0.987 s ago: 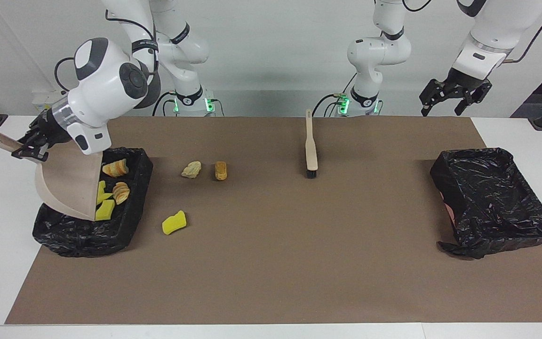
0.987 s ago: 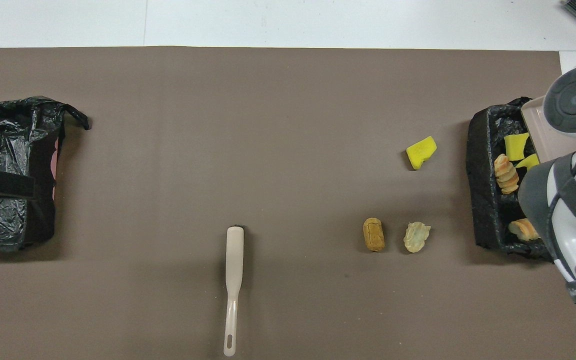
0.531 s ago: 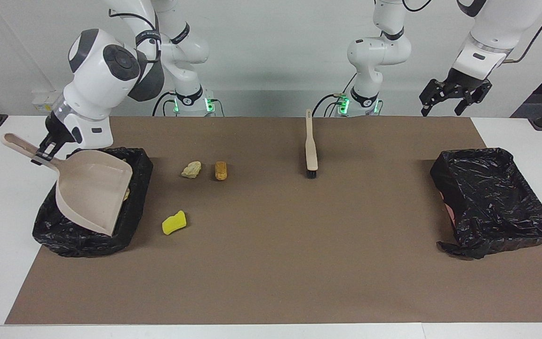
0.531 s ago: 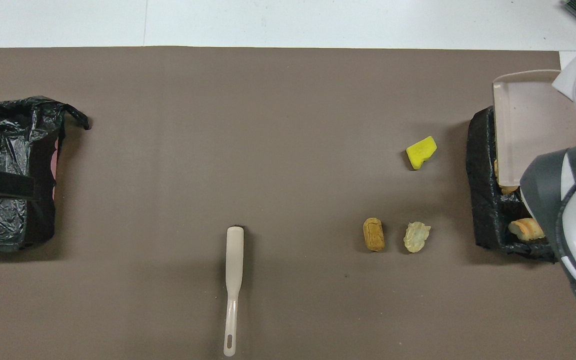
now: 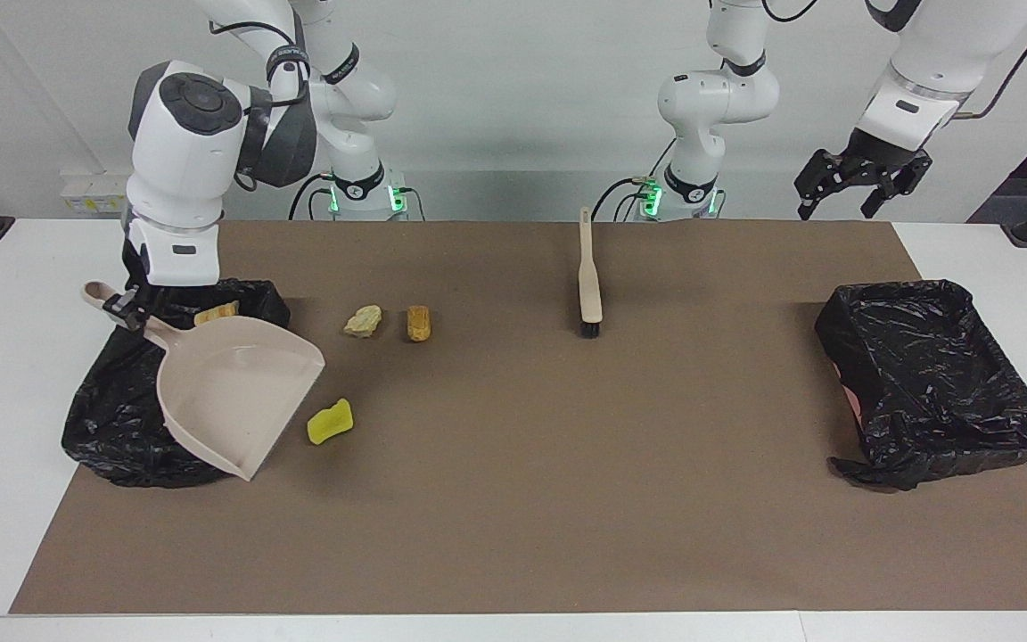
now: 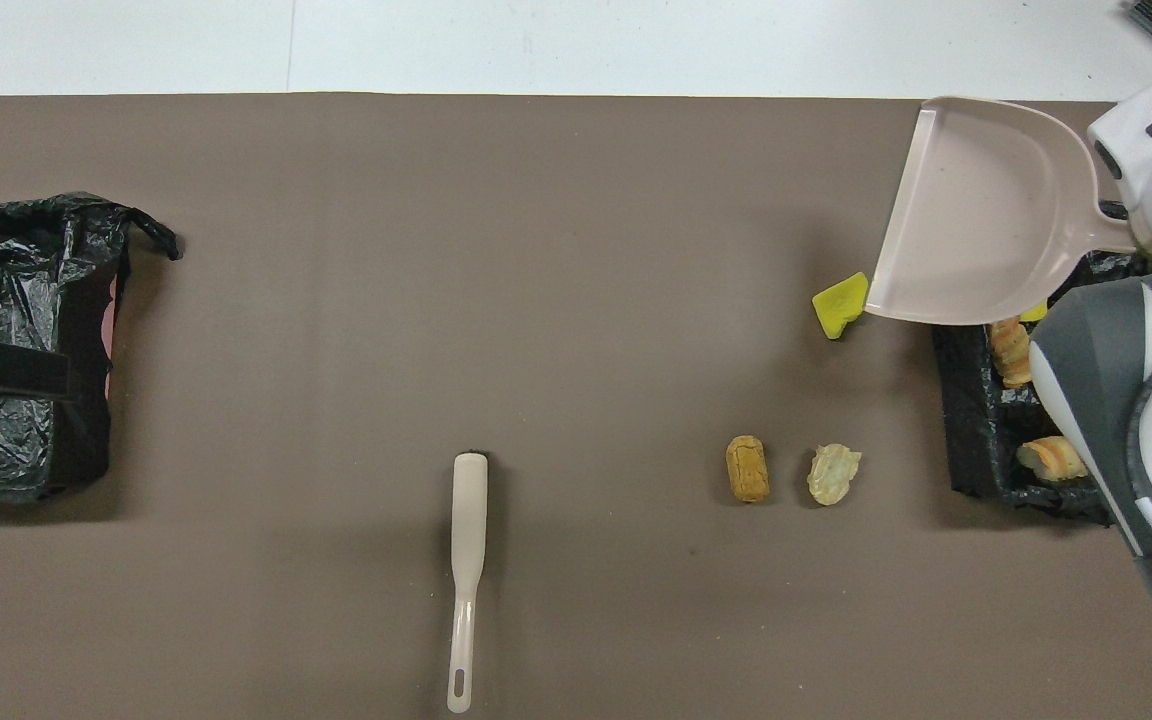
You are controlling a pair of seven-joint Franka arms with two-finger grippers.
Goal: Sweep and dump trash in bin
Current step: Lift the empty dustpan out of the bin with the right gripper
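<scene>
Facing view: the right tool (image 5: 127,308) was clamped shut on the handle of the dustpan (image 5: 233,392), which hung tilted and empty over the edge of the nearer bin (image 5: 103,437). Below the pan's lip lay a yellow sponge chunk (image 5: 330,422) on the bench (image 5: 513,499); a pale lump (image 5: 363,321) and a brown piece (image 5: 419,323) lay well apart from the tool, toward the brush (image 5: 588,281). The left tool (image 5: 848,192) waited wide open and empty, above the bench's edge by the second bin (image 5: 932,383).

Overhead view: more scraps (image 6: 1011,350) already sat in the bin under the right arm. The trash looked light, soft and unbreakable — better swept than pinched. The brush lay free, its handle the obvious hold. Open room was ample between the loose scraps and the brush — only the bin wall and the yellow chunk stood close to the pan.
</scene>
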